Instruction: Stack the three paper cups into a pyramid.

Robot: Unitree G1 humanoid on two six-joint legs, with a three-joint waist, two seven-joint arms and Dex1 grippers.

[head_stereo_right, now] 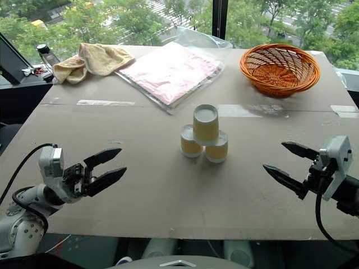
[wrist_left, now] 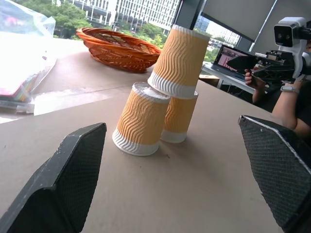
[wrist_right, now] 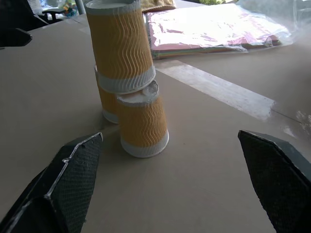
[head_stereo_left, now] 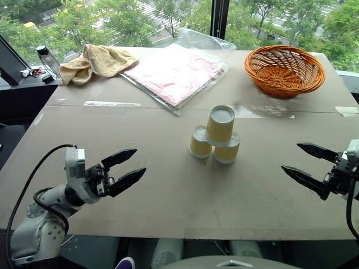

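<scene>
Three yellow ribbed paper cups stand upside down in the middle of the table as a pyramid [head_stereo_left: 216,137]. Two lower cups [head_stereo_left: 199,142] [head_stereo_left: 227,150] sit side by side, and the top cup [head_stereo_left: 220,125] rests across both, leaning a little. My left gripper [head_stereo_left: 124,169] hovers open over the front left of the table, well away from the cups. Over the front right, my right gripper [head_stereo_left: 302,162] is open too, with nothing between its fingers. Each wrist view looks at the stack [wrist_left: 160,97] [wrist_right: 127,82] from its own side.
An orange wicker basket [head_stereo_left: 285,70] stands at the back right. A clear bag with pink sheets [head_stereo_left: 174,73] lies at the back middle, a yellow towel [head_stereo_left: 95,61] and a bottle [head_stereo_left: 47,59] at the back left. A person's arm [wrist_left: 291,111] shows beyond the table's right side.
</scene>
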